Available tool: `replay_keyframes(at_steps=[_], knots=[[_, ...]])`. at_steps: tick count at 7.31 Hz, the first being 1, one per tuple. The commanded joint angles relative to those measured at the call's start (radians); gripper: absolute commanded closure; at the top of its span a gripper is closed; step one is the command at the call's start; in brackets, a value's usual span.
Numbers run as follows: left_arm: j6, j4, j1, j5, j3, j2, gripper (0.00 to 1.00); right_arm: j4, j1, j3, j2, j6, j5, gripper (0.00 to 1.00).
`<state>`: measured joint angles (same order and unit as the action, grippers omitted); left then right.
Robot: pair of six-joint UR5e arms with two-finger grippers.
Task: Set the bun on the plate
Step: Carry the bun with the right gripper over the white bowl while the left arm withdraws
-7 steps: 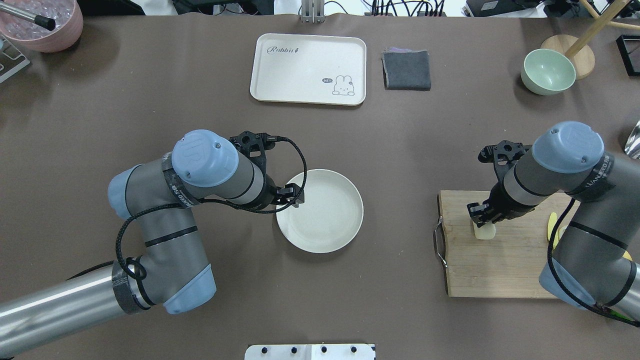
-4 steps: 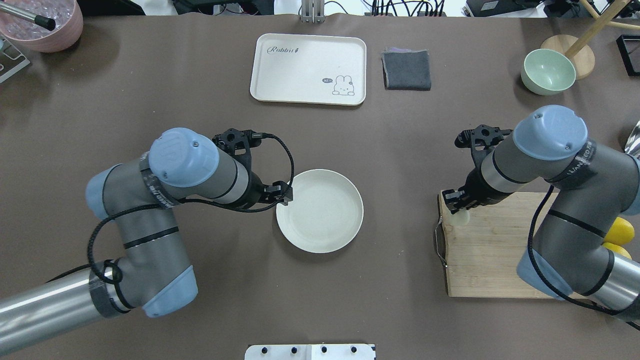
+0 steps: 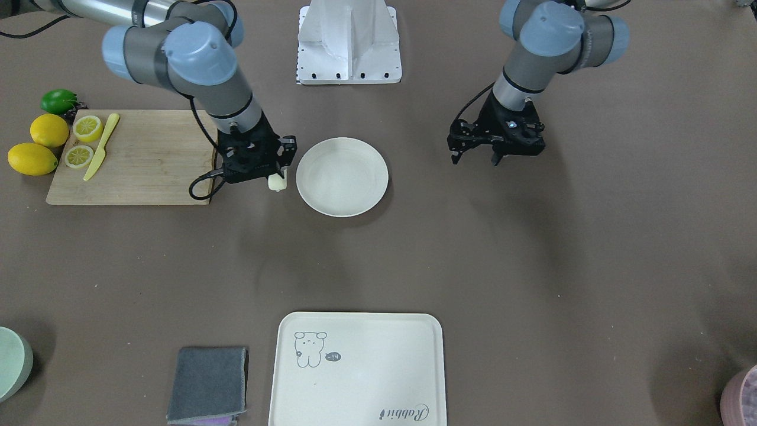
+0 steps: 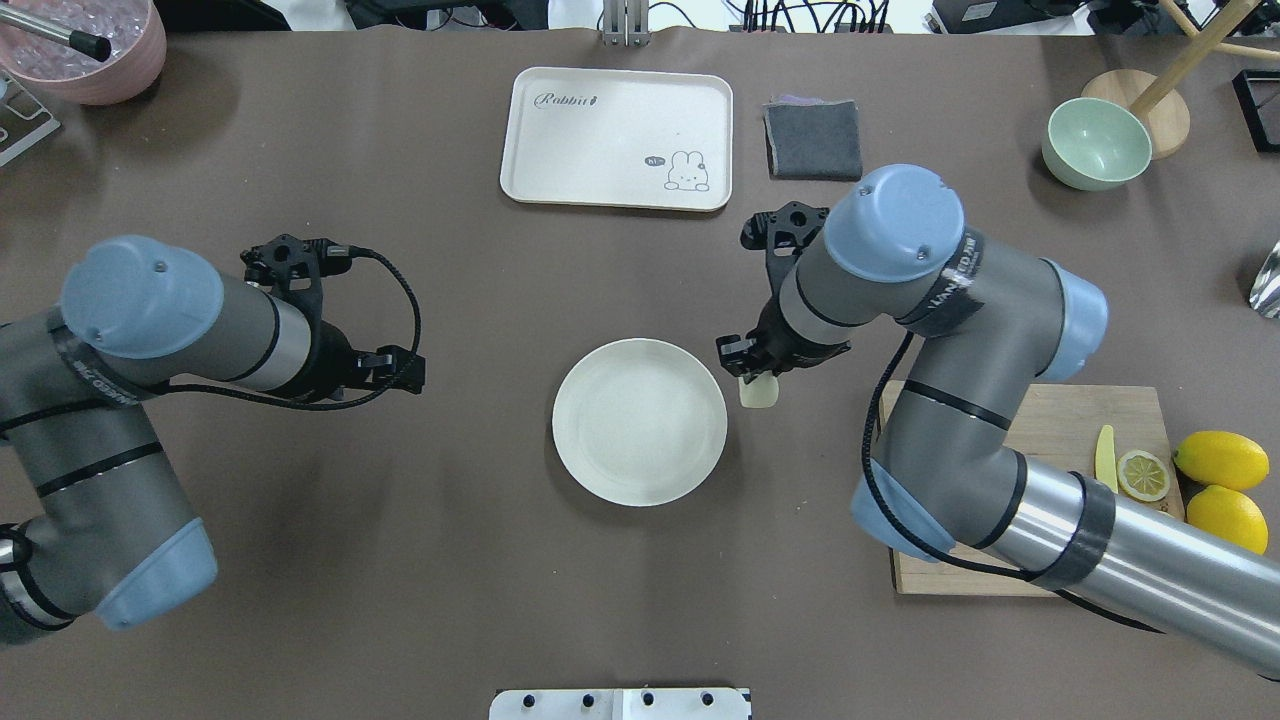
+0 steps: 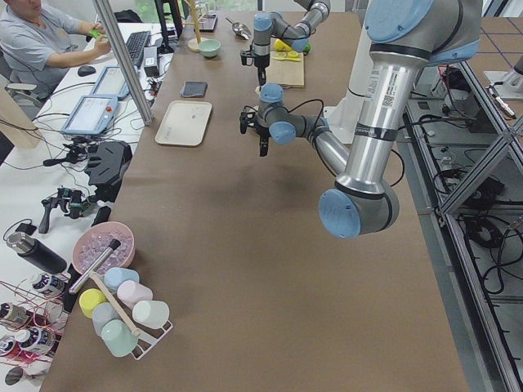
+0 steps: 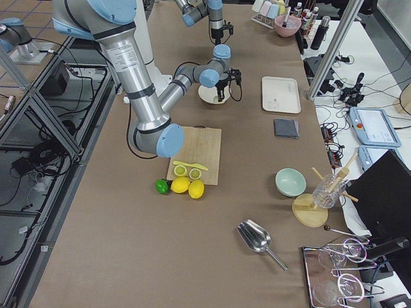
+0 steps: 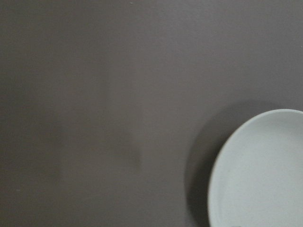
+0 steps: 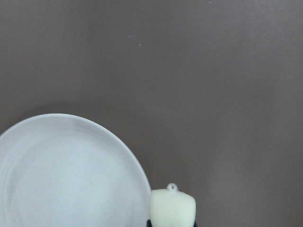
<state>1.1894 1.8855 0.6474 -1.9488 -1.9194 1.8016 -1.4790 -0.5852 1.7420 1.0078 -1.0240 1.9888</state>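
The bun (image 4: pixel 759 393), a small pale cream stub, is held in my right gripper (image 4: pixel 748 372), which is shut on it. In the overhead view it hangs just outside the right rim of the round off-white plate (image 4: pixel 640 420), which has nothing on it. In the front-facing view the bun (image 3: pixel 277 182) sits under the right gripper (image 3: pixel 271 175), left of the plate (image 3: pixel 342 176). The right wrist view shows the bun (image 8: pixel 173 208) at the bottom edge beside the plate's rim (image 8: pixel 71 175). My left gripper (image 4: pixel 398 371) stands open, well left of the plate, holding nothing.
A wooden cutting board (image 4: pixel 1000 500) at the right carries a lemon slice (image 4: pixel 1143 474) and a yellow knife (image 4: pixel 1103 458), with two lemons (image 4: pixel 1220 460) beside it. At the back lie a cream tray (image 4: pixel 617 138), a grey cloth (image 4: pixel 813 139) and a green bowl (image 4: pixel 1096 143).
My right gripper has carried the bun left, off the cutting board, to the plate's right rim. My left arm has drawn back leftward, away from the plate.
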Motion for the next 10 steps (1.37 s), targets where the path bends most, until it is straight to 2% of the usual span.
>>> replay_keyframes(at_steps=[1,2,4,7,9,10], knots=[[-0.141,0.003,0.096,-0.053,-0.024,-0.096,0.06,0.000,0.063,-0.112,-0.141,-0.082,-0.051,0.69],[-0.151,0.003,0.104,-0.053,-0.024,-0.097,0.06,0.002,0.085,-0.157,-0.171,-0.084,-0.073,0.68],[-0.142,0.003,0.106,-0.053,-0.044,-0.105,0.04,0.005,0.116,-0.162,-0.169,-0.084,-0.093,0.65],[-0.111,0.001,0.106,-0.051,-0.064,-0.107,0.04,0.012,0.146,-0.165,-0.166,-0.097,-0.125,0.55],[-0.111,0.001,0.106,-0.051,-0.066,-0.105,0.04,0.012,0.146,-0.173,-0.164,-0.097,-0.136,0.44],[-0.111,0.001,0.106,-0.051,-0.063,-0.104,0.04,0.012,0.146,-0.179,-0.166,-0.097,-0.137,0.44]])
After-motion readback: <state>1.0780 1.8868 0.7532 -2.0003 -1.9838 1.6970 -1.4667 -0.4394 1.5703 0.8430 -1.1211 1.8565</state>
